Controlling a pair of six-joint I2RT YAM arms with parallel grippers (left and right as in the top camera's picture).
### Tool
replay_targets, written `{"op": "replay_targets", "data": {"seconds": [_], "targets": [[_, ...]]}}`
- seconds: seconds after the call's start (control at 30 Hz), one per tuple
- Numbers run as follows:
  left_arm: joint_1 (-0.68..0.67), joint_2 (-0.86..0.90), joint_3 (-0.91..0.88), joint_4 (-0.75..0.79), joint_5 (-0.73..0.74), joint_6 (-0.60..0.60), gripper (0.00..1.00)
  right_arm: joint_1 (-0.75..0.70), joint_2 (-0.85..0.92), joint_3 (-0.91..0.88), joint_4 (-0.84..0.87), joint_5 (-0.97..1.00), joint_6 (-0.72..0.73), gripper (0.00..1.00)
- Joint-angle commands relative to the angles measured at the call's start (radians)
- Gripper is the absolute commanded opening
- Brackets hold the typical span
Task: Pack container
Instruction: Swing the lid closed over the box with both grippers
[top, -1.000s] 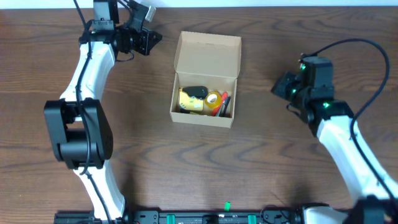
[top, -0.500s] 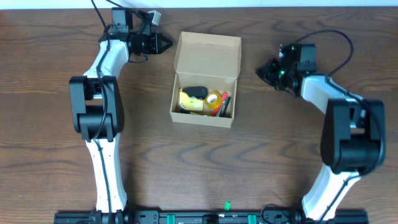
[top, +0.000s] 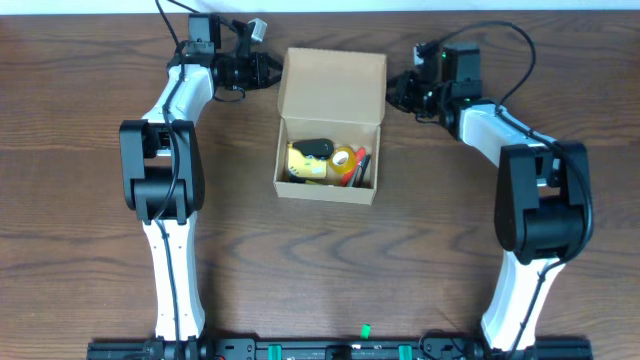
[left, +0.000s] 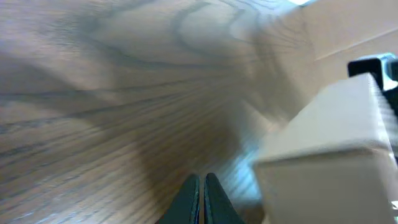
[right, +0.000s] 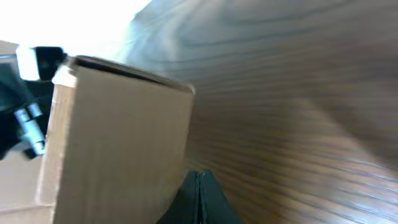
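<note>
Two pairs of jaws, shut on nothing, flank the open container (top: 335, 85); one close beside each side.

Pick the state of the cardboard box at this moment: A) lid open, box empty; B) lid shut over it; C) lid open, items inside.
C: in the overhead view the container has its flap folded back from the opening, and a yellow item lies inside with other small things.
</note>
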Motion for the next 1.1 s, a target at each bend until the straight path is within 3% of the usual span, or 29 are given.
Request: {"op": "replay_targets", "data": {"seconds": [0.0,0.23,0.43,0.57,0.73,1.07], "targets": [[-0.002,0.013,0.034,-0.003,0.111,-0.007,0.06,0.005,0.005,0.021,0.024,-0.103,0.01,0.01],[0.001,0.012,0.154,-0.126,0.165,0.028,0.06,-0.019,0.004,0.059,0.048,-0.223,0.002,0.02],[0.001,-0.031,0.236,-0.327,0.145,0.206,0.05,-0.018,0.002,0.169,0.044,-0.333,-0.032,0.01],[0.001,-0.084,0.239,-0.463,0.05,0.327,0.06,-0.015,0.001,0.215,0.032,-0.397,-0.032,0.02],[-0.001,-0.158,0.239,-0.641,-0.056,0.498,0.06,0.001,0.001,0.221,-0.112,-0.436,-0.09,0.02],[-0.001,-0.205,0.239,-0.834,-0.09,0.668,0.06,0.061,-0.017,0.222,-0.393,-0.41,-0.303,0.02]]}}
